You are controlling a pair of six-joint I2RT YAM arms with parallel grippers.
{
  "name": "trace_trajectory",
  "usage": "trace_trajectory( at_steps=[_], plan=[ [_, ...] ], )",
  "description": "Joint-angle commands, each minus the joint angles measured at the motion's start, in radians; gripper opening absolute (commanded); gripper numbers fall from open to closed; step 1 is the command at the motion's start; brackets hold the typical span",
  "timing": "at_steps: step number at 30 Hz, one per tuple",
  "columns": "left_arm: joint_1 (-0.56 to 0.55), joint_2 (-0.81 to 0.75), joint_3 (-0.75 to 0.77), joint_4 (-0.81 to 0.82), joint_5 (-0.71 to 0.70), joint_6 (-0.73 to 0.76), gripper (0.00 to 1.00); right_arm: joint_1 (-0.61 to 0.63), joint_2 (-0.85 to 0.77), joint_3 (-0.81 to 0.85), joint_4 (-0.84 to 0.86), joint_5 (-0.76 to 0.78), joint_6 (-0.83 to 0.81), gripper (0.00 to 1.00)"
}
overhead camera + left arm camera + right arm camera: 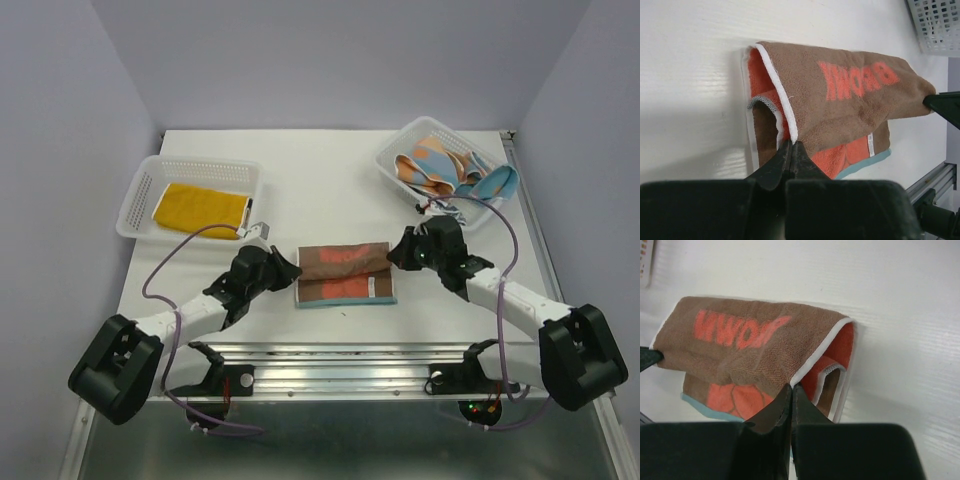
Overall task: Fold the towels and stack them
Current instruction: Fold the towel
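Brown-and-orange towel [345, 272] lies part-folded at the middle of the desk [330, 180]. It is soft, light terry that will likely sag and slip unless pinched at the hem. Left pincer [791, 145] and right pincer [791, 387] are each clamped on its white-edged fold, one at either end. Farther back, a mustard towel [200, 207] sits in the left basket [135, 200], and patterned towels [440, 165] in the right basket [388, 162].
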Motion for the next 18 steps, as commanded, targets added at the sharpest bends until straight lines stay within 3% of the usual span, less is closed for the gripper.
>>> trace_trajectory(
  at_steps=[1, 18],
  plan=[
    [-0.008, -0.09, -0.052, 0.047, -0.001, -0.034, 0.0, 0.01, -0.07, -0.049, -0.014, -0.047, 0.02, 0.01],
    [-0.043, -0.29, -0.174, -0.006, 0.071, -0.131, 0.0, 0.01, -0.19, -0.111, -0.129, -0.061, 0.029, 0.02]
  ],
)
